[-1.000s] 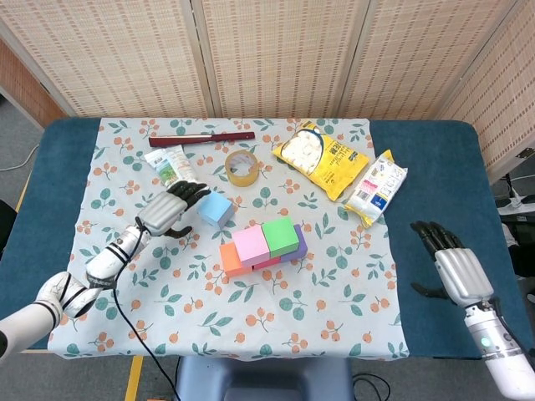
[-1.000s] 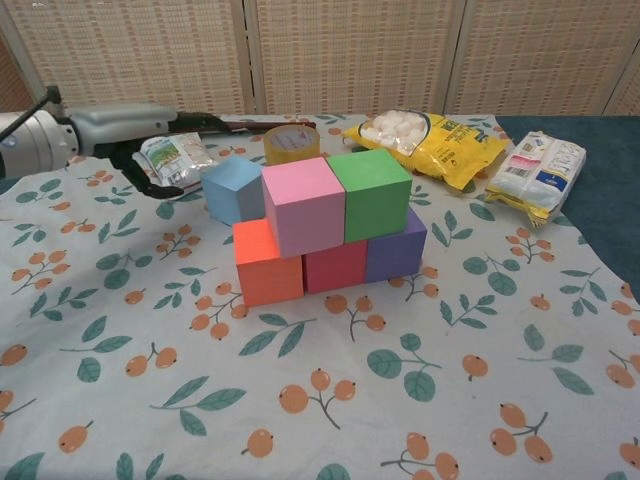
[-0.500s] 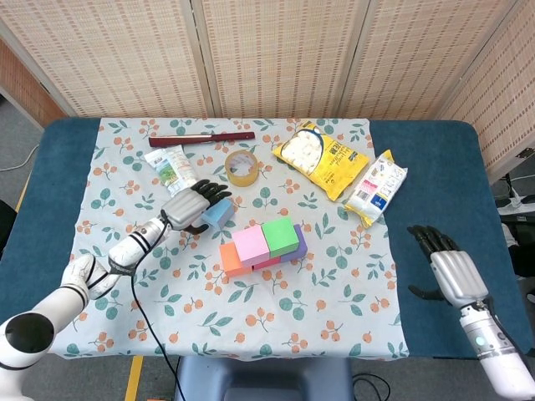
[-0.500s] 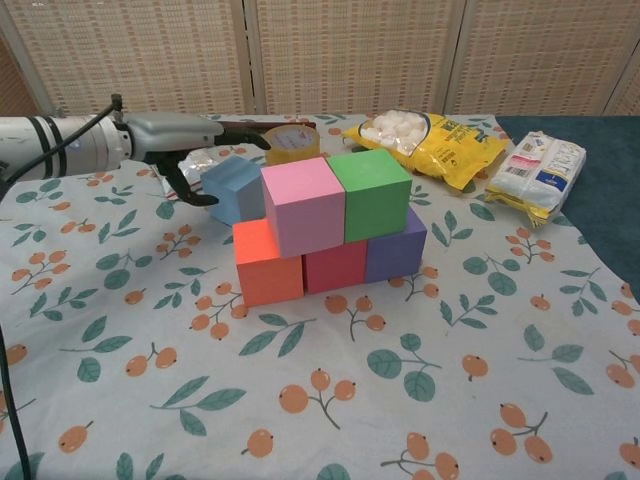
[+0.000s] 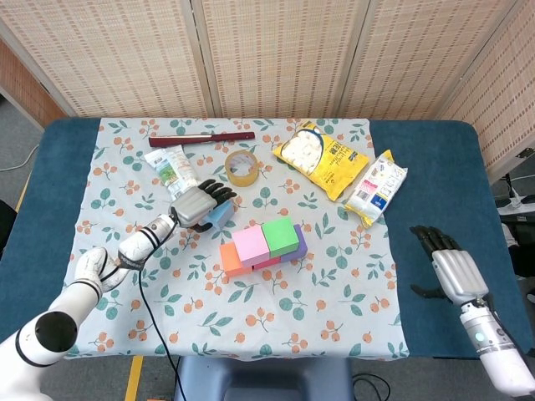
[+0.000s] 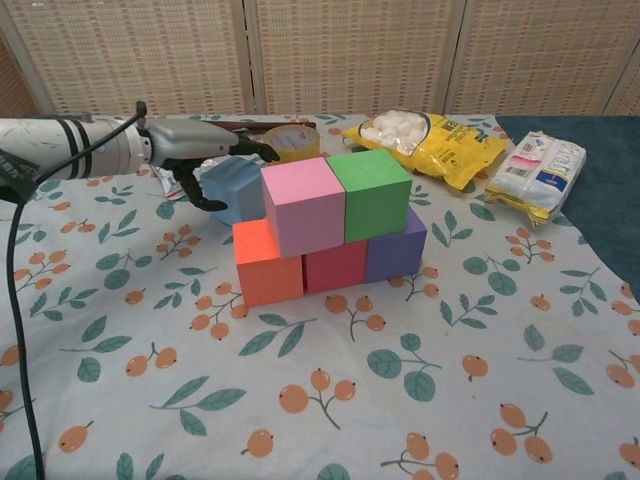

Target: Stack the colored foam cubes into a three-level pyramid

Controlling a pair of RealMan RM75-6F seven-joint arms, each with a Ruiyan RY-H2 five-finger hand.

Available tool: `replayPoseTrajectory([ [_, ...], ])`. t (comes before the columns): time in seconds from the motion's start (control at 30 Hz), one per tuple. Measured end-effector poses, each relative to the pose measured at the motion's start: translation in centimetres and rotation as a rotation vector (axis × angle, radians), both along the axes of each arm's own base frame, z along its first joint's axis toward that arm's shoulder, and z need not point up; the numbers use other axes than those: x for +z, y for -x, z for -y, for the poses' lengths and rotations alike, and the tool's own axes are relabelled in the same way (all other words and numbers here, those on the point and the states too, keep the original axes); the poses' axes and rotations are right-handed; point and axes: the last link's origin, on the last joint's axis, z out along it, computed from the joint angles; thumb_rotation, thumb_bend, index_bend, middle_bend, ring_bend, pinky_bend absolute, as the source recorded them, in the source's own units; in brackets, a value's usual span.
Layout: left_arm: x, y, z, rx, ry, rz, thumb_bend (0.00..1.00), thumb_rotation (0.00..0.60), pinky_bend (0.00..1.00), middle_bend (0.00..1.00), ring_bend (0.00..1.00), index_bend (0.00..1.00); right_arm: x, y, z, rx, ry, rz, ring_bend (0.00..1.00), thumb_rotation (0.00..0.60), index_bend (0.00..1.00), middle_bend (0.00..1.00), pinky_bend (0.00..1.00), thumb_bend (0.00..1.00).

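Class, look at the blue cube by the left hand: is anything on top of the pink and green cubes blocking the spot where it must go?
Nothing visible. The tops of the pink cube and green cube are bare, and the left hand is already over the blue cube.

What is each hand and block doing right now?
Left hand: fingers over the blue cube, grip unclear.
Right hand: open, holding nothing.
Blue cube: on the cloth, unstacked.
Pink cube: stacked, second level.
Green cube: stacked, second level.
Orange cube: bottom row.
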Motion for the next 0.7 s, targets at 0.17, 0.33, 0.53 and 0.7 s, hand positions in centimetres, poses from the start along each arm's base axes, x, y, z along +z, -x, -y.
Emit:
replayPoseTrajectory([
  [0.17,-0.25,-0.29,-0.05,-0.017,-0.008,0.012,0.41,0.6,0.06,0.24,0.0,0.0,0.16,0.24,-0.23,-0.011,-0.001,0.001,0.0,0.6,0.0,0.05,0.12,0.06],
  [0.33,-0.61,-0.53,-0.15,-0.036,-0.029,0.01,0.41,0.6,0.06,0.31,0.03,0.0,0.3,0.45,-0.54,-0.02,-0.006,0.007,0.0,0.6,0.0,0.05,0.12,0.06],
  [0.53,-0.84,-0.37,-0.33,-0.035,-0.046,0.0,0.43,0.6,0.06,0.41,0.07,0.0,0.51,0.76,-0.68,-0.033,-0.015,0.011,0.0,0.6,0.0,0.05,0.12,0.05],
  [0.7,-0.77,-0.48,-0.31,-0.043,-0.056,0.017,0.43,0.6,0.06,0.54,0.14,0.0,0.37,0.84,-0.63,-0.034,-0.021,0.012,0.0,0.6,0.0,0.05,0.12,0.06],
])
